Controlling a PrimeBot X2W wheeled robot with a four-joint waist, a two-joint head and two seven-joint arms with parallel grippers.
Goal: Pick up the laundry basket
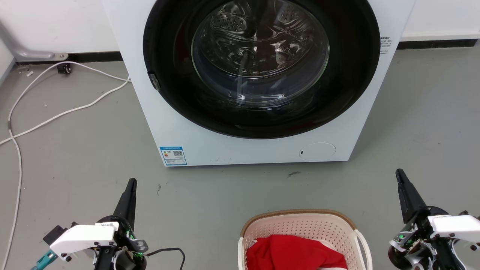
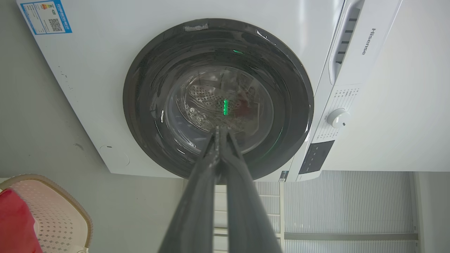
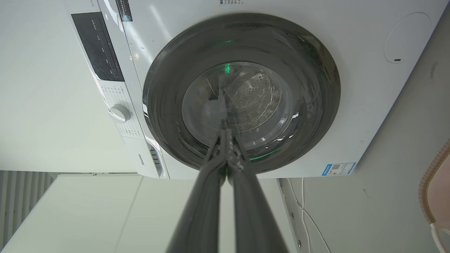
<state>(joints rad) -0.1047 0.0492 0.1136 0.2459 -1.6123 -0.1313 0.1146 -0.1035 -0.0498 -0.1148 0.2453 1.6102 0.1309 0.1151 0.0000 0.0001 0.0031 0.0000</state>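
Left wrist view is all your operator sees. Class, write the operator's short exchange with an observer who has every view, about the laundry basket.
Operator: Which gripper is the basket nearer?
Observer: The laundry basket stands nearer the right gripper.
Operator: Is that gripper open?
Observer: No, its fingers meet at the tips.
Operator: Any handle there?
Observer: A white handle on the basket's right side.
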